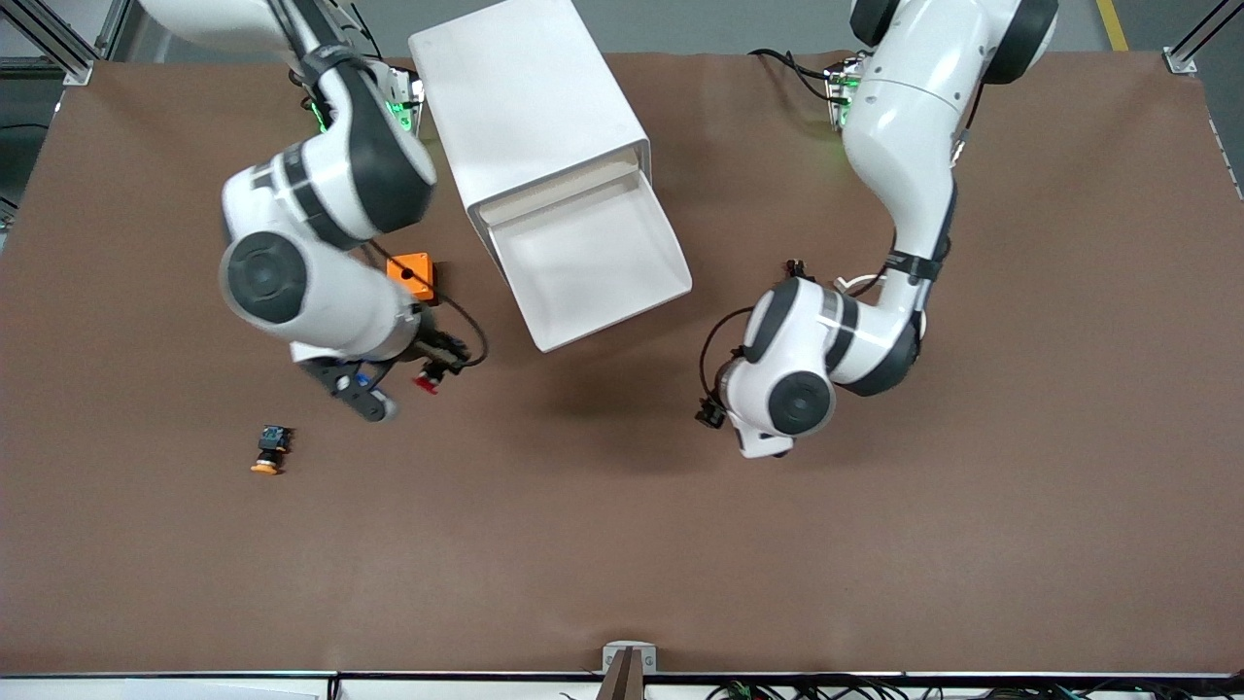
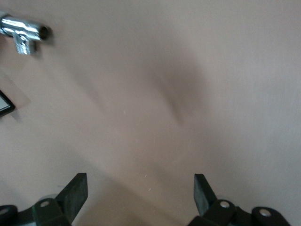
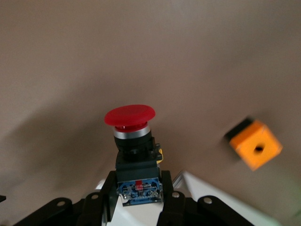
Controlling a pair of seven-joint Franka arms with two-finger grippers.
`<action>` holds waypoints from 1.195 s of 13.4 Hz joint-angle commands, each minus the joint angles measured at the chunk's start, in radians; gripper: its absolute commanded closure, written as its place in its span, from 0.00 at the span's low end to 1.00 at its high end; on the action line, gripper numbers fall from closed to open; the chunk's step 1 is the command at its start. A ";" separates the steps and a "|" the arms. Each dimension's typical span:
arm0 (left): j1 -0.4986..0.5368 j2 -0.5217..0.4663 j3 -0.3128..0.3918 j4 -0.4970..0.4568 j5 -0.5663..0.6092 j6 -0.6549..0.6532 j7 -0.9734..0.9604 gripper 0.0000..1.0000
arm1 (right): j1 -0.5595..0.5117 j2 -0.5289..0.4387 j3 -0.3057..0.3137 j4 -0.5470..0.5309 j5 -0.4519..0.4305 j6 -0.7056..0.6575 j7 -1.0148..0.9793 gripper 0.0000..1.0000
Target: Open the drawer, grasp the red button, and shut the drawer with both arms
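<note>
The right gripper (image 3: 138,197), clamped on the button (image 3: 134,150), hangs over the bench (image 1: 622,544) near an orange block (image 1: 412,275). The left gripper (image 2: 140,195) hovers spread apart over bare bench. The drawer (image 1: 588,267) stands open.

Glossy white jointed arms (image 1: 321,185), black bands, black cables, silver-screwed hand (image 3: 138,197).

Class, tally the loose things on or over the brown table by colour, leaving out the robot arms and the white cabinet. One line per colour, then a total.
Red: 1, the red-capped button held in the right gripper
Orange: 2, the orange-capped button and the orange block
Silver: 1, the metal fitting
Black: 1, the black-edged piece near the fitting
Total: at least 5
</note>
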 commanded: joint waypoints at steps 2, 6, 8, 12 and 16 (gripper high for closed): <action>-0.064 -0.051 0.005 -0.025 0.040 0.011 0.117 0.00 | -0.151 0.024 0.016 -0.007 -0.002 -0.008 -0.386 0.96; -0.138 -0.111 -0.002 -0.108 0.046 0.019 0.224 0.00 | -0.269 0.114 0.016 -0.034 -0.070 0.079 -0.599 0.96; -0.173 -0.115 -0.002 -0.111 0.049 0.037 0.224 0.00 | -0.297 0.149 0.015 -0.062 -0.074 0.145 -0.644 0.96; -0.251 -0.114 -0.011 -0.136 0.086 0.158 0.224 0.00 | -0.333 0.220 0.015 -0.074 -0.123 0.249 -0.707 0.96; -0.265 -0.123 -0.083 -0.162 0.086 0.161 0.193 0.00 | -0.346 0.258 0.015 -0.134 -0.125 0.368 -0.730 0.96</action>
